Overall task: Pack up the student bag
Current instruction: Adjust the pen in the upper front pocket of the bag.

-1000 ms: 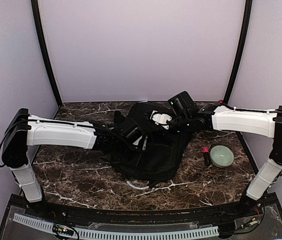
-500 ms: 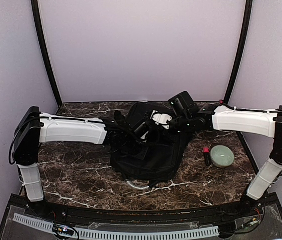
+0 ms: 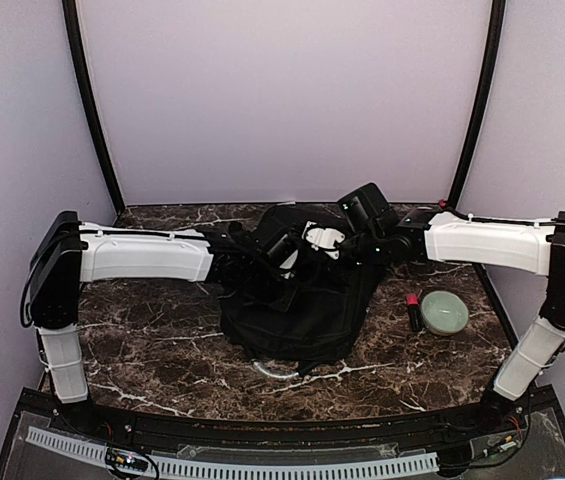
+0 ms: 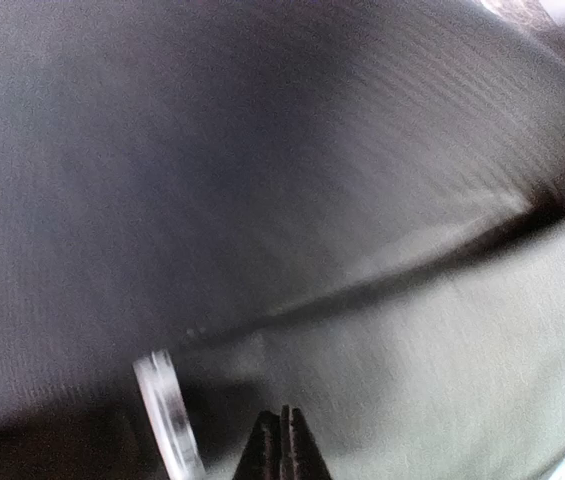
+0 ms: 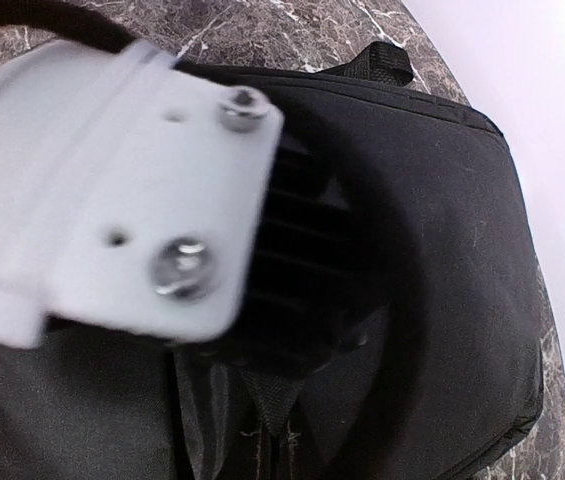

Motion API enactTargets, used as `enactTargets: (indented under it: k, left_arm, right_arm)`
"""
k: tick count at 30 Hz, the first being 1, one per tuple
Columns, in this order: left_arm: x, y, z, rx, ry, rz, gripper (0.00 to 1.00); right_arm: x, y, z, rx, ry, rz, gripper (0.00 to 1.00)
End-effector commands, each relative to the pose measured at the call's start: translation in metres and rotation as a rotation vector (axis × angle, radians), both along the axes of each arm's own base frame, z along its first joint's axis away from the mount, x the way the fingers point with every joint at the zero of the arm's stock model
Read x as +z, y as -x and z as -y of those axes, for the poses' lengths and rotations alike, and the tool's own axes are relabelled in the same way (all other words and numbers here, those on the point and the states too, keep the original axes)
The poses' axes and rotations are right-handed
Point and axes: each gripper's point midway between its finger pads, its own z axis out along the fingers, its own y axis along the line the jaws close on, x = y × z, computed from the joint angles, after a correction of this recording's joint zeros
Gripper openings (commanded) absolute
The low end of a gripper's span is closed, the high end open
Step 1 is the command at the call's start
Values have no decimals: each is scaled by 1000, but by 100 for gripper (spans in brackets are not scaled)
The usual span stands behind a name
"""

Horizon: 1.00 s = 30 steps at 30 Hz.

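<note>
Black student bag [image 3: 297,310] lies mid-frame on the marble table [image 3: 152,340] in the top view, right gripper [image 3: 345,245] at its upper edge. Left wrist: left gripper [image 4: 284,448] pinched together against bag fabric. Right wrist: bag fills much of the frame; I cannot tell the right gripper's state.

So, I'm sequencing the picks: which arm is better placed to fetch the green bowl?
Right. The green bowl lies at the table's right side, near the right arm; the left hand would have to reach across the student bag.
</note>
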Motion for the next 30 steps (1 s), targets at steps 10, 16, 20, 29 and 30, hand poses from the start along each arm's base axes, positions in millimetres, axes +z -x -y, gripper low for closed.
enactTargets:
  k: [10, 16, 20, 29, 30]
  left_arm:
    - [22, 36, -62, 70, -89, 13, 43]
    - [4, 21, -59, 84, -107, 32, 43]
    - [-3, 8, -57, 95, -76, 31, 41]
    - [-9, -13, -37, 70, -21, 26, 27]
    - [-9, -15, -34, 65, -17, 25, 24]
  right_arm:
    - [21, -1, -9, 29, -78, 35, 0]
    - [24, -1, -8, 26, -79, 39, 0]
    - [24, -1, -8, 24, -79, 41, 0]
    - [20, -2, -8, 26, -71, 37, 0]
    - [20, -2, -8, 24, -70, 39, 0]
